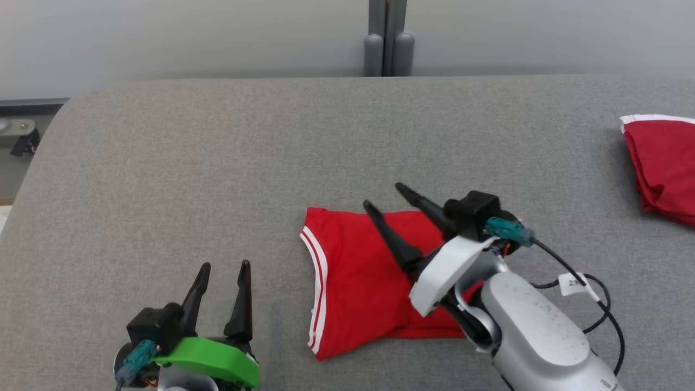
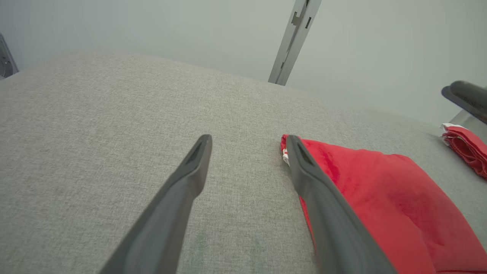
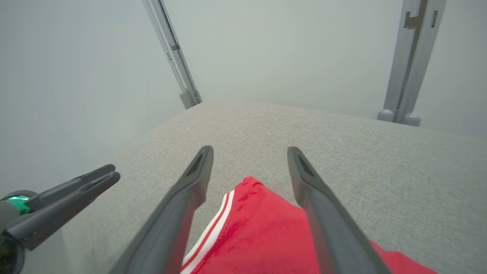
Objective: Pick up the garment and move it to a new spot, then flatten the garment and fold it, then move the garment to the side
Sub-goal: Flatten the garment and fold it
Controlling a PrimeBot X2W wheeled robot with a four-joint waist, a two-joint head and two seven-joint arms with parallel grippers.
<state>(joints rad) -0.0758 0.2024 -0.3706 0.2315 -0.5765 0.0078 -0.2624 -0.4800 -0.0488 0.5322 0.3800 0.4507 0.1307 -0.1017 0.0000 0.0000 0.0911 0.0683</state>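
**Garment folded at mid-bench; both sets of fingers empty**

Garment (image 1: pixel 353 282): red shorts-like piece with a white-striped hem, lying as a compact, roughly square packet on the grey bench (image 1: pixel 217 163), near the front edge and a little right of centre. Striped hem faces the robot's left.

Left gripper (image 1: pixel 225 264): nearest to me, low over bare bench just left of the garment. Fingers spread wide, holding nothing.

Right gripper (image 1: pixel 385 195): angled over the garment's far right part, tips pointing to its far edge. Fingers spread wide, nothing between them. Whether they brush the cloth I cannot tell.

Farther off, a second red garment (image 1: pixel 662 163) sits bunched at the bench's far right edge. A grey post (image 1: pixel 386 38) stands behind the bench.

Judgement: the fold looks finished or close to it, so the step in hand is probably the last one, moving the garment to the side.

Next move calls for a pinch through all layers at one edge, preferably both arms together, then a low slide or lift so the packet does not fall open.
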